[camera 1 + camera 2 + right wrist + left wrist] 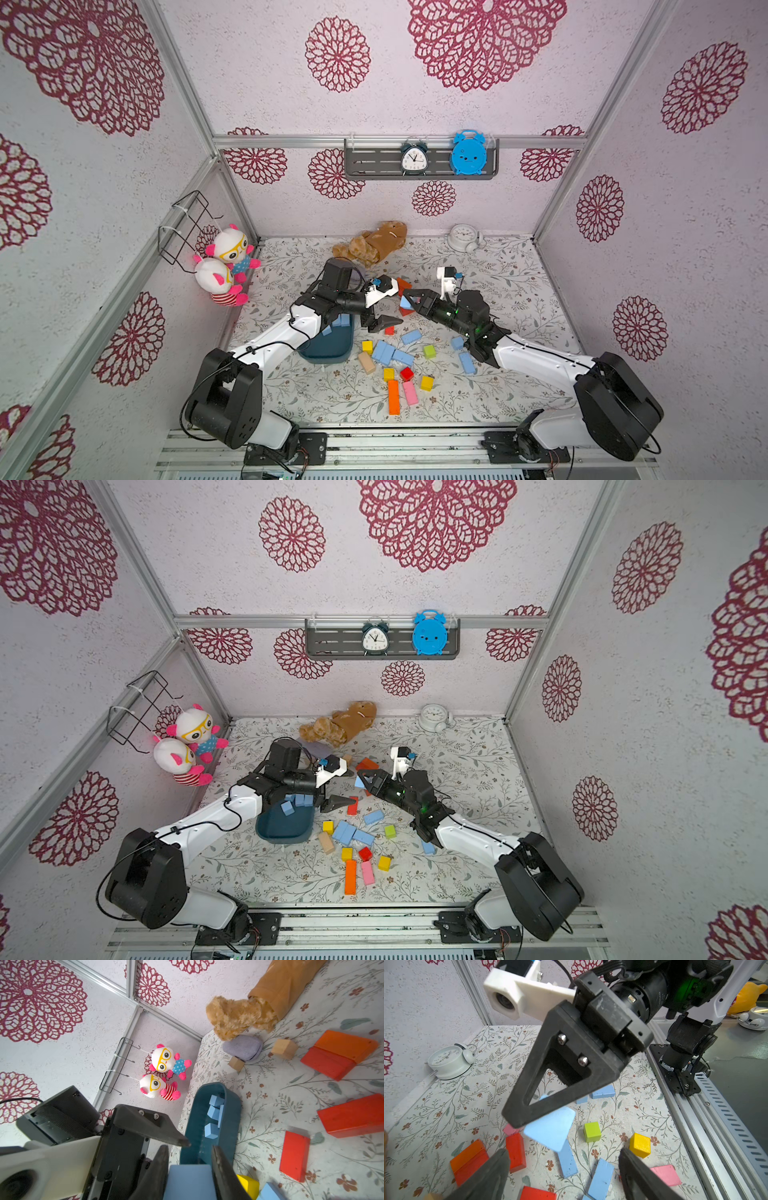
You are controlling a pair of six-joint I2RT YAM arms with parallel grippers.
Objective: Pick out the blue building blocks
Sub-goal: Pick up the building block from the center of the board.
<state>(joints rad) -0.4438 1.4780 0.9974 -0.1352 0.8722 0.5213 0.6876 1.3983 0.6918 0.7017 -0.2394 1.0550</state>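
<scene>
My right gripper (pixel 409 300) hangs above the table's middle, shut on a light blue building block (pixel 404 303). In the right wrist view the block (pixel 190 1180) fills the gap between the fingers of the right gripper (pixel 189 1157). My left gripper (pixel 382 324) is open and holds nothing, just left of the right one and beside the dark teal tray (pixel 328 360). The left wrist view has the held block (pixel 552 1128) ahead of my left gripper (pixel 564 1174). Several blue blocks (pixel 214 1112) lie in the tray (pixel 193 1122). Other blue bricks (pixel 384 353) (pixel 411 336) (pixel 467 363) lie loose on the mat.
Red (pixel 406 373), orange (pixel 393 397), yellow (pixel 427 383), green (pixel 429 351), pink (pixel 410 392) and tan (pixel 366 362) blocks lie among the blue ones. A brown plush (pixel 376 245) and a white alarm clock (pixel 463 237) sit at the back. Two plush dolls (pixel 226 266) hang on the left wall.
</scene>
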